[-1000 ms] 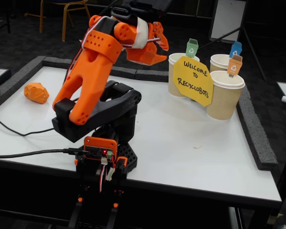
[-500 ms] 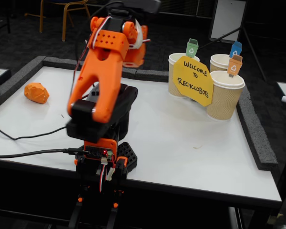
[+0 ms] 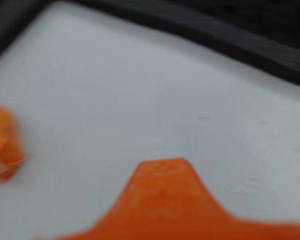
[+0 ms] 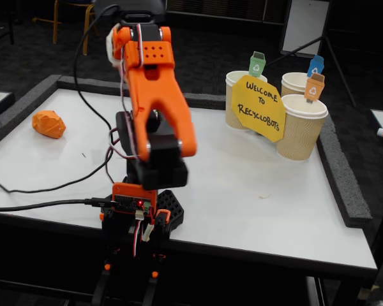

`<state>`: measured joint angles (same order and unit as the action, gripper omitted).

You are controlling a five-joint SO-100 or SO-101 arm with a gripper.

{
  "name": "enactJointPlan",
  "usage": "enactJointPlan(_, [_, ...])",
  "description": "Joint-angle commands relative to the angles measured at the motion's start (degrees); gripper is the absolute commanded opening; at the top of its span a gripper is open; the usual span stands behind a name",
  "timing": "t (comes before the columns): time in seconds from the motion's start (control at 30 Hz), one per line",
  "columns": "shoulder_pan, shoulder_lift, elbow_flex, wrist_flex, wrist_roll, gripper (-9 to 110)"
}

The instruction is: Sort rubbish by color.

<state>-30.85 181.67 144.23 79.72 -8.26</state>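
Fixed cam sits off the table's (image 4: 242, 191) near edge, raised a bit, looking across it past the arm (image 4: 154, 102) toward the cups (image 4: 300, 127). Wrist cam rides low, close to the white top, pretty blurry. Both catch the orange lump (image 4: 49, 123) (image 3: 2, 142) at left.

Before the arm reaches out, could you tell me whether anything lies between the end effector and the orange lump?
Nothing visible does. In the wrist view only bare white table separates the end effector from the orange lump.
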Motion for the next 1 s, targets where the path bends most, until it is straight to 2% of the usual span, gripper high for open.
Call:
enactJointPlan(0.0, [-7.29, -0.62, -0.70, -2.46, -1.41, 2])
enactJointPlan(0.97, [-18.02, -2.37, 0.97, -2.90, -1.41, 3])
